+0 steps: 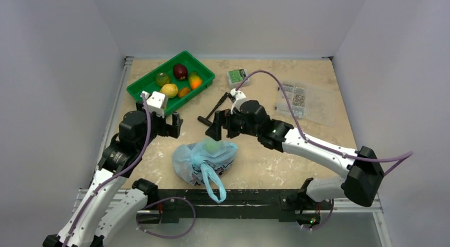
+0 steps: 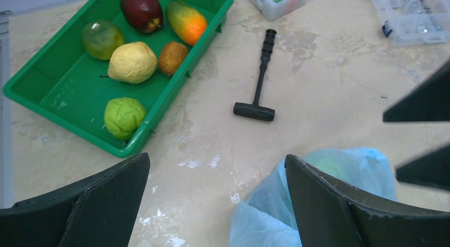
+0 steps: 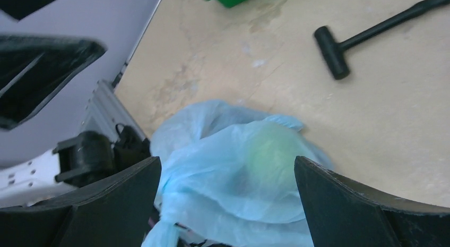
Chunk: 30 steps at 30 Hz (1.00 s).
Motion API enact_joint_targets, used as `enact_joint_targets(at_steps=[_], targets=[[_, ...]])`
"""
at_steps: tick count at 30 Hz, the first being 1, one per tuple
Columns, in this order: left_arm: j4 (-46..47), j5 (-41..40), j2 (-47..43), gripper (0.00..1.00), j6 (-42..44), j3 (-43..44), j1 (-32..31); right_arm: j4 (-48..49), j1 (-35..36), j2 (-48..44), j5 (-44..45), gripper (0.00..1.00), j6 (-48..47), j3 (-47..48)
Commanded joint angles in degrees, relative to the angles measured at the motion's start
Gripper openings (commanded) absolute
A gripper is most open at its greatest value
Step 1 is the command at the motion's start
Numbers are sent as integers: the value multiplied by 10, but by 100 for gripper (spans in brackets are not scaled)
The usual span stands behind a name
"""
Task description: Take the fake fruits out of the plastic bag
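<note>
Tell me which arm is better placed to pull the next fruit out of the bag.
Right. The right gripper, open, hangs over the bag, the green fruit inside showing between its jaws. The left gripper, also open, sits off to the side, nearer the tray.

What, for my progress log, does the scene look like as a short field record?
plastic bag: on the table, one green fruit showing through it
green tray: holds six fruits
left gripper: open, empty, beside the bag
right gripper: open, empty, over the bag
hammer: on the table, apart from the bag
</note>
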Motion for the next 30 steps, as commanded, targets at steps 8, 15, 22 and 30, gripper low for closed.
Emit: enact_joint_targets(at_steps=[8, 15, 22, 30], targets=[[3, -51, 9, 100, 20, 8, -3, -52, 153, 30, 111, 91, 42, 35], [3, -48, 12, 100, 22, 7, -6, -32, 214, 87, 132, 83, 69, 39], [4, -51, 21, 100, 27, 1, -22, 3, 222, 125, 167, 62, 83, 42], [1, -64, 35, 100, 32, -1, -46, 15, 207, 173, 134, 25, 87, 83]])
